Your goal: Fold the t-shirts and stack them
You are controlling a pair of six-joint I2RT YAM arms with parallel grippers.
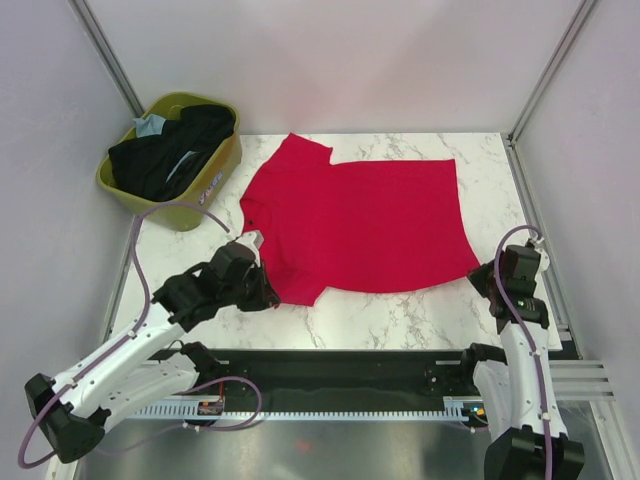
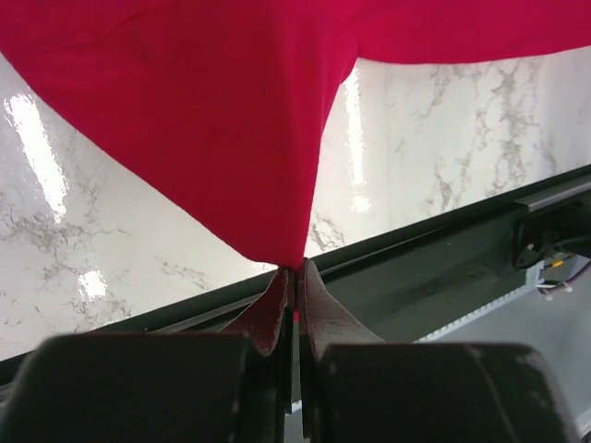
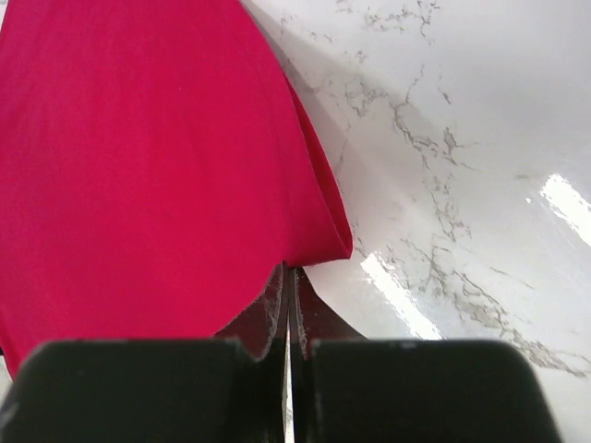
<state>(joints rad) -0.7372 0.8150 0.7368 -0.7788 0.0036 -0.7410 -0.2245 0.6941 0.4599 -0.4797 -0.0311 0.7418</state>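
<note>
The bright red t-shirt (image 1: 360,220) lies spread on the marble table, collar to the left, hem to the right. My left gripper (image 1: 268,290) is shut on its near-left sleeve corner; in the left wrist view the cloth (image 2: 212,120) hangs taut from my pinched gripper (image 2: 295,272). My right gripper (image 1: 478,272) is shut on the near-right hem corner; in the right wrist view the red cloth (image 3: 138,157) runs up from my closed gripper (image 3: 289,272). Black t-shirts (image 1: 175,150) and a light blue one (image 1: 150,126) lie piled in the basket.
An olive-green plastic basket (image 1: 172,214) stands at the table's far left corner. The white marble table (image 1: 400,315) shows bare in front of the shirt. A dark rail (image 1: 340,385) runs along the near edge. White walls and metal posts enclose the back and sides.
</note>
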